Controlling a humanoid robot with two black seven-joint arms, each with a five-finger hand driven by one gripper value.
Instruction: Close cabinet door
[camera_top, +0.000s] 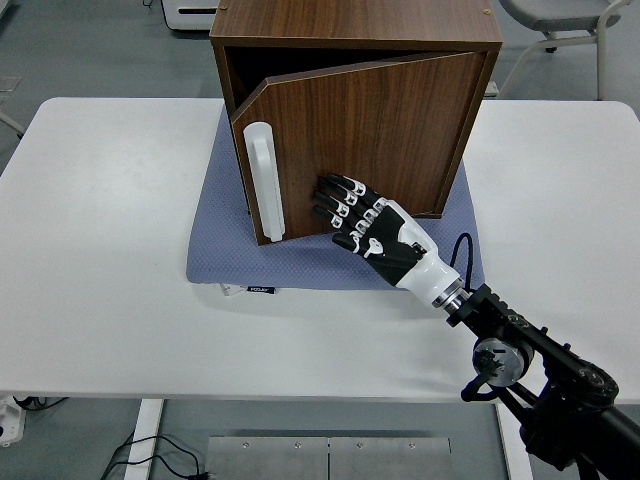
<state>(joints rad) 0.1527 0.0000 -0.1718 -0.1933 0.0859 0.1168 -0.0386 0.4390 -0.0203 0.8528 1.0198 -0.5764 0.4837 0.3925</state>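
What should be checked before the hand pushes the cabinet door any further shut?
1. Right hand flat on the door, fingers extended against the panel: ok.
2. Door fully closed: not ok, a gap shows at the top and left.
3. Hand clear of the white handle: ok.
4. Nothing sticking out of the gap to block the door: ok; deeper interior cannot tell.
5. Cabinet seated on the blue mat: ok.
6. Left arm out of the way: ok, not in view.
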